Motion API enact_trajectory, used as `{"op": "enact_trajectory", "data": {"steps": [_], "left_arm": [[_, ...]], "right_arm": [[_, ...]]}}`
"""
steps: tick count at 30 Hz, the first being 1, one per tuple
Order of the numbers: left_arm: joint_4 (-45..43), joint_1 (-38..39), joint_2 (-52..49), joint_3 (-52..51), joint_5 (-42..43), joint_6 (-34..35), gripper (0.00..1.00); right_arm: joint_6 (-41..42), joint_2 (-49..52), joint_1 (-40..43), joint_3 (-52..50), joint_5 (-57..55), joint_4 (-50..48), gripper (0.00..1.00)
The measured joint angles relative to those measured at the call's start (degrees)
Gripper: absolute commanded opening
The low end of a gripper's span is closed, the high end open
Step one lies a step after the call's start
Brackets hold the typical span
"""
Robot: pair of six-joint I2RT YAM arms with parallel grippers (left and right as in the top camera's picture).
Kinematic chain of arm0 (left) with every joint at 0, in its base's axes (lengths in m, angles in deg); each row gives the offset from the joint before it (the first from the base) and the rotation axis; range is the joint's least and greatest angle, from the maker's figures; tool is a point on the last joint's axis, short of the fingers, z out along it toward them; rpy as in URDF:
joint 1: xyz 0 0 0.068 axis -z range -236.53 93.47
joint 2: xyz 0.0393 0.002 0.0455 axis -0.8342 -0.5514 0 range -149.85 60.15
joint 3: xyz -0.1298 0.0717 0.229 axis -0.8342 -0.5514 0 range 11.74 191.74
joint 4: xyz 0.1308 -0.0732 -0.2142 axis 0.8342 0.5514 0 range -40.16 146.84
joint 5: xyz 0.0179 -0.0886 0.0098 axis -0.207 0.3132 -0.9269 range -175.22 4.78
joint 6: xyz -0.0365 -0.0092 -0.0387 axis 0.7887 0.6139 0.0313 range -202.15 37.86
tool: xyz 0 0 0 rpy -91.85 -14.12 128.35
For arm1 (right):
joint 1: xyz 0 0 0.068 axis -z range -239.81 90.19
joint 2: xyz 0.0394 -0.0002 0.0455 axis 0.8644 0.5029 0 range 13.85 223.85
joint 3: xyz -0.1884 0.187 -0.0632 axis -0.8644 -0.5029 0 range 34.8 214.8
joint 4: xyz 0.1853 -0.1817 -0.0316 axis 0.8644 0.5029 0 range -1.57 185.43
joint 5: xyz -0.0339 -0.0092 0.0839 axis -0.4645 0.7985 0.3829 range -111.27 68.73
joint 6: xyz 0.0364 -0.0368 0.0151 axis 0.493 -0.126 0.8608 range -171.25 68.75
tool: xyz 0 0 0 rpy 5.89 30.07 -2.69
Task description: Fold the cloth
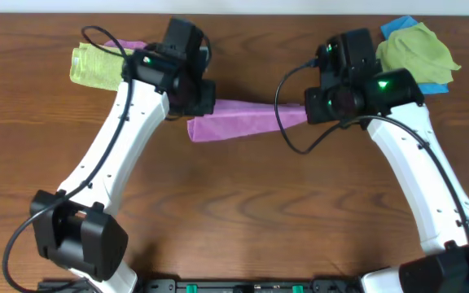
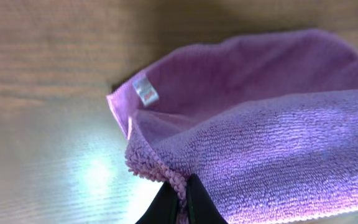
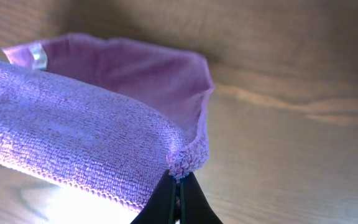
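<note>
Pinching cloth (image 1: 247, 122) corners, both clamped tight: L tool (image 2: 184, 194) one end, R tool (image 3: 178, 188) other

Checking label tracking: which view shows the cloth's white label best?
Left wrist: the label is largest and face-on, near the cloth corner. Right wrist shows it smaller and glary. Overhead does not show it.

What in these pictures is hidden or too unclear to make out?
Overhead: the arms cover both ends of the purple cloth, hiding each grip.
Left wrist: the left tool is cut off by the bottom edge; the label is too small to read.
Right wrist: the right tool is cut off likewise.
Overhead: the lime-green cloth covers most of the blue cloth.
</note>
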Motion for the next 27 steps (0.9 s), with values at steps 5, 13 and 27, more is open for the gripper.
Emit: {"op": "enact_trajectory", "data": {"steps": [5, 13, 27], "left_arm": [[-0.6, 0.1, 5.9, -6.3, 0.4, 0.8, 0.06], [0.6, 0.0, 18.8, -15.9, 0.9, 2.4, 0.06], [-2.8, 0.0, 22.8, -20.9, 0.5, 4.0, 0.06]], "right_arm": [[0.0, -1.6, -0.1, -1.5, 1.9, 2.3, 0.02], [0.3, -6.3, -1.6, -2.8, 1.9, 10.3, 0.02], [0.5, -8.2, -4.0, -3.0, 0.8, 11.0, 0.02]]}}
